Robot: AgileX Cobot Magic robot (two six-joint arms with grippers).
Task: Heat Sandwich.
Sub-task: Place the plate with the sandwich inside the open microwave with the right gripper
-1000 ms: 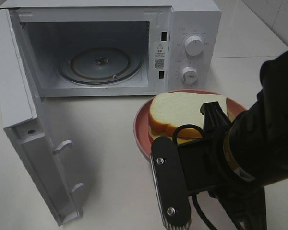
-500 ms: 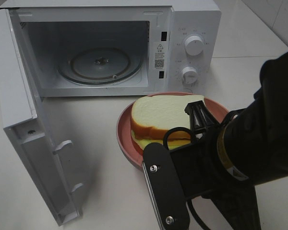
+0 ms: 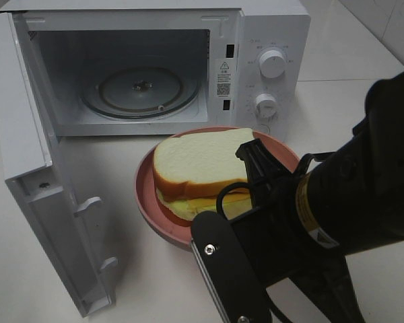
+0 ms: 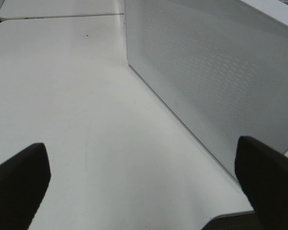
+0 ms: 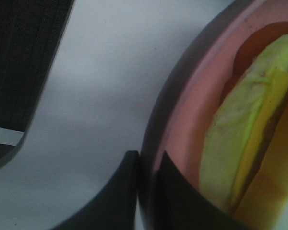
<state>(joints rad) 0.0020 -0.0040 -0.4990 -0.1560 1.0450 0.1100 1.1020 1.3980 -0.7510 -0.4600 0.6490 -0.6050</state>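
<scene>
Sandwich (image 3: pixel 202 161) lay on the pink plate (image 3: pixel 143 195), at five o'clock from the open oven mouth. A white, glossy desk (image 3: pixel 141 276) filled the scene, with pale tile lines showing at one o'clock. The white microwave (image 3: pixel 273 27) stood at twelve o'clock, its door (image 3: pixel 27 155) swung out toward eight o'clock. White bread with a tan-brown crust topped a pale yellow-green filling. The right tool (image 5: pixel 146 191), reaching in from five o'clock, pinched the plate's rim. The left tool (image 4: pixel 144 179) gaped wide above the desk, beside a white perforated panel (image 4: pixel 216 72).

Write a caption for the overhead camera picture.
Right gripper clamps the rim of the pink plate, sandwich aboard, before the open microwave.
</scene>
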